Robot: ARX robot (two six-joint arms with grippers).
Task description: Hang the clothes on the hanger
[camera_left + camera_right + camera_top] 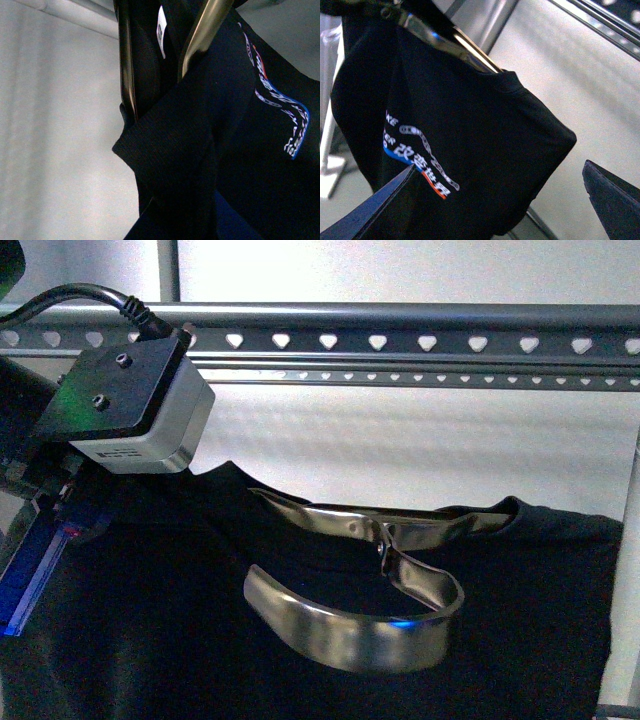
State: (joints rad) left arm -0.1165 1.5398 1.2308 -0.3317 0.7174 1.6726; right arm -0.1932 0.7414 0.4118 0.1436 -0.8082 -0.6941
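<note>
Left arm's camera housing (135, 400) looms at ten o'clock; the left tool (40, 565) beneath is mostly hidden, and I cannot tell its grip. The black T-shirt (300, 670) drapes a chrome hanger (350, 635) at six o'clock, below the grey rack (400, 340). A pale wall (400, 450) stands behind. The right tool (499, 170) is spread, released.

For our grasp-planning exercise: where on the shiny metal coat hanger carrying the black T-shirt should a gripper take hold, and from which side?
Probably the bare hook band of the coat hanger, from the front, jaws across its flat faces. It curves clear of the T-shirt, while cloth covers most of its arms.
</note>
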